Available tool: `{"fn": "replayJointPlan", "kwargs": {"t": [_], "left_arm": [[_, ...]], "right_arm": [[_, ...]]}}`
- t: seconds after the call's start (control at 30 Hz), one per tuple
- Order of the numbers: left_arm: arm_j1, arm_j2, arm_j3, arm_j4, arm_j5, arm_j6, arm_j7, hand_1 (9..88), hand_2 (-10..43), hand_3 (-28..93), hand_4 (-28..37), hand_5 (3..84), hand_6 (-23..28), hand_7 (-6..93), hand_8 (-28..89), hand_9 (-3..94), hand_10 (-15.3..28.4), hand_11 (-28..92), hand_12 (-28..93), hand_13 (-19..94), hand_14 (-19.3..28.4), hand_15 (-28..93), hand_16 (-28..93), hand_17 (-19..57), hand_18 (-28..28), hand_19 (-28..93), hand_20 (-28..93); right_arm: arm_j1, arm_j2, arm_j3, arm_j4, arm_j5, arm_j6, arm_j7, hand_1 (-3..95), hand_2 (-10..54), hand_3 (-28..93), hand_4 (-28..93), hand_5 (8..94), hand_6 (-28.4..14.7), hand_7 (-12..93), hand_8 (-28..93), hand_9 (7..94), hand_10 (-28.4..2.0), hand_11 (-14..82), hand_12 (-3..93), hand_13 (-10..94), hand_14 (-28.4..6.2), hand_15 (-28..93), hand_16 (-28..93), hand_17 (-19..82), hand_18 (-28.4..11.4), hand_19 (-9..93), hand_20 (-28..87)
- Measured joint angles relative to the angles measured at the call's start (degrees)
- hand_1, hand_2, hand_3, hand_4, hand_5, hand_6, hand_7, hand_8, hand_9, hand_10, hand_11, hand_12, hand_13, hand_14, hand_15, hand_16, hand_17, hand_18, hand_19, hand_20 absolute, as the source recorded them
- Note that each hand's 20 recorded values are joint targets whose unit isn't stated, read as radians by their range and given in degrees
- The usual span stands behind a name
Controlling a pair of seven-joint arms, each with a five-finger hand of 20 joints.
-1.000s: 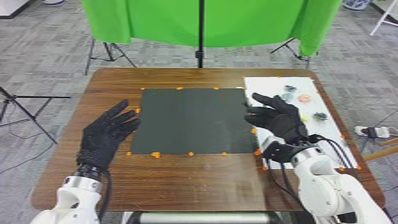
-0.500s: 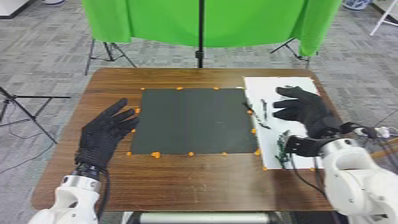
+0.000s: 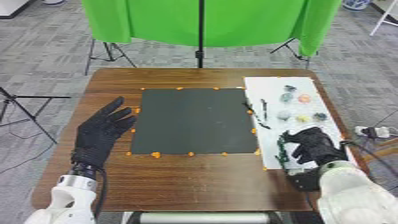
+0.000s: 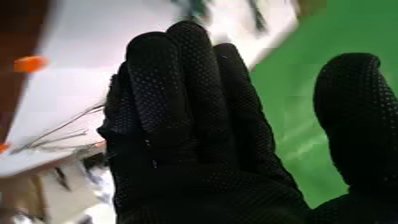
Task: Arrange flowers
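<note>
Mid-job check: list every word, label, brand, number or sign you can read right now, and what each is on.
None: no text can be read on the dark mat, white sheet, flower heads, table, green cloth, left hand or right hand.

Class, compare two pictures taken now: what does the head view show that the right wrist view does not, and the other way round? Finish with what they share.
Head view: the left hand, open over the table's left side; the dark square mat; the orange flower head and the yellow flower head.

Right wrist view: the dotted weave of the glove close up, and thin, twig-like strands near it.

Both: the right hand with its fingers, the white sheet, the green cloth and orange marks.
</note>
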Motion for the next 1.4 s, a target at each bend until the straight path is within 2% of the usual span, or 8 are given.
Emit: {"fn": "replayJointPlan", "kwargs": {"t": [0.1,0.37,0.7,0.87,0.9,1.03,1.2,1.4], "left_arm": [[-0.3,0.03,-0.05,0.02,0.00,-0.06,0.01,24.3,6.0,78,-23.9,40.3,8.8,12.8,-9,36.7,20.2,24,12,26,28.0,53,-7,-8.0,28.4,53,14],[-0.3,0.23,-0.19,-0.04,-0.19,0.00,0.62,24.2,5.8,79,-23.8,40.3,8.9,13.0,-9,36.6,20.2,24,12,26,28.0,53,-7,-8.0,28.4,53,14],[-0.3,0.48,-0.25,-0.32,-0.35,0.35,0.69,24.2,5.8,79,-23.8,40.5,9.1,13.3,-9,36.7,20.4,24,12,26,28.0,53,-7,-8.0,28.4,53,14],[-0.3,0.47,-0.27,-0.35,-0.37,0.41,0.63,24.3,5.8,79,-23.8,40.6,9.1,13.4,-9,36.8,20.4,24,12,27,28.0,53,-7,-8.0,28.4,53,14],[-0.3,0.47,-0.27,-0.36,-0.37,0.41,0.62,24.3,5.8,79,-23.8,40.6,9.1,13.4,-9,36.8,20.4,24,12,27,28.0,53,-7,-8.0,28.4,53,14],[-0.3,0.47,-0.35,-0.49,-0.38,0.52,0.64,24.3,5.8,79,-23.7,40.5,9.1,13.4,-9,36.8,20.4,25,12,27,28.0,53,-7,-8.0,28.4,53,14],[0.1,0.61,-0.38,-0.68,-0.53,0.81,1.10,24.3,5.9,79,-23.7,40.5,9.1,13.5,-9,36.8,20.4,25,12,27,27.9,53,-7,-8.0,28.4,53,13],[0.6,1.39,-0.31,-0.80,-0.76,1.07,2.32,24.3,5.8,79,-23.7,40.6,9.1,13.5,-9,36.8,20.4,25,12,27,28.0,53,-7,-8.0,28.4,53,13]], "right_arm": [[2.3,-0.2,-3.9,0.6,-7.9,-5.2,3.8,29.3,-2.2,75,-25,62.0,-7.0,15,-12,69.8,-18.5,43.1,17.1,67,-14.1,72,11,31,-24.8,88,27],[9.7,0.0,-14.1,4.2,-18.7,-5.8,13.1,32.1,-3.0,75,-24,64.4,-8.1,14,-12,72.0,-19.3,41.5,16.9,69,-14.5,72,11,33,-26.4,91,23],[17.2,-0.7,-22.5,9.5,-23.1,-13.7,13.7,35.6,-7.7,73,-24,68.0,-8.4,14,-11,73.6,-19.5,41.1,17.3,70,-14.0,72,11,35,-27.0,93,18],[22.0,-1.7,-28.0,12.8,-27.6,-15.2,15.8,43.1,-9.5,75,-27,74.4,-7.2,20,-8,76.6,-17.2,46.3,18.4,74,-12.6,73,12,38,-26.8,93,24],[22.7,-2.0,-28.4,13.3,-27.7,-15.2,16.4,47.3,-9.5,72,-28,76.1,-7.2,22,0,77.8,-16.0,46.3,20.7,75,-11.8,73,13,39,-26.7,93,26],[25.0,-2.9,-30.0,15.2,-28.5,-15.2,17.7,57.8,-9.5,67,-28,84.6,-4.8,27,9,86.1,-11.5,44.0,28.0,82,-9.2,73,16,45,-25.8,93,35],[27.1,-3.1,-32.5,17.9,-31.2,-14.0,17.8,58.7,-9.5,69,-28,88.2,-3.9,26,11,90.2,-11.1,44.2,26.9,86,-8.0,72,17,48,-25.4,93,40],[26.1,-1.6,-33.7,18.3,-32.9,-6.7,17.7,57.6,-9.5,72,-28,90.2,-4.6,24,13,92.0,-11.1,44.9,25.7,88,-7.2,71,18,49,-25.6,93,44]]}}
